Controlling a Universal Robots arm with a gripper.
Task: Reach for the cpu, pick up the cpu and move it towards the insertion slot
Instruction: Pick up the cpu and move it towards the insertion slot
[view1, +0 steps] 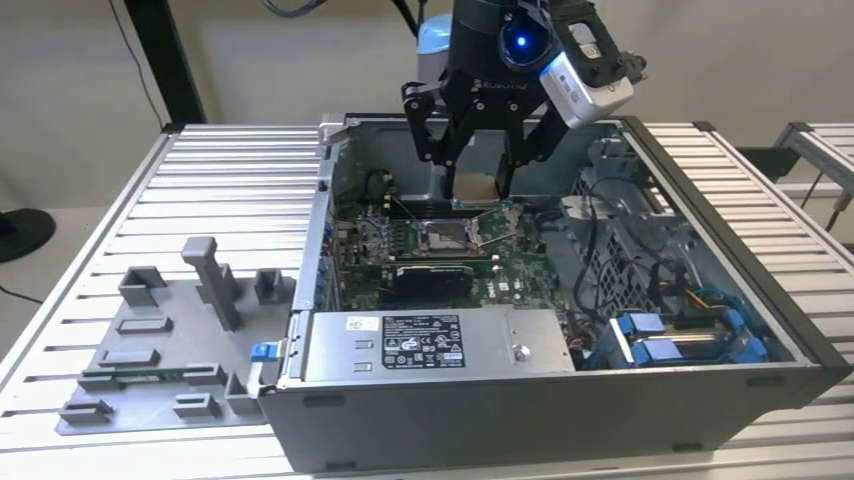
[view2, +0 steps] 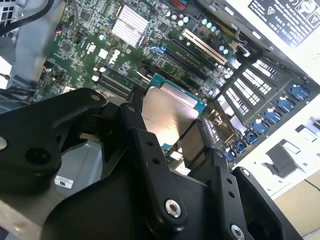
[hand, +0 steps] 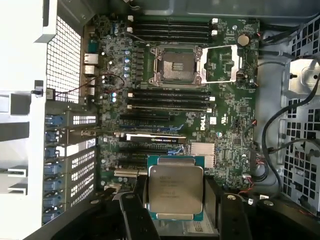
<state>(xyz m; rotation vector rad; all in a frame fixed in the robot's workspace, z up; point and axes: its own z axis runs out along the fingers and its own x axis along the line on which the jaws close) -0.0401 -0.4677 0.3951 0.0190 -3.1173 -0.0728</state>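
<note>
Black linkage arms of the tool (hand: 175, 212) are crowding the foreground in both wrist views, its fingers closed against 2 opposite edges of the cpu (hand: 175, 189), which is hanging clear of the board with its silvery lid facing the first wrist view's camera. Beyond the chip, the motherboard (hand: 235, 125) is lying inside the open computer case (view1: 561, 400), and the insertion slot (hand: 177, 65) is sitting further on, well apart from the chip, its metal frame swung open beside the dark centre. Doing this carry well probably means keeping the chip level and square to the socket, travelling high enough to clear the tall card slots, and holding a steady grip so nothing twists.
</note>
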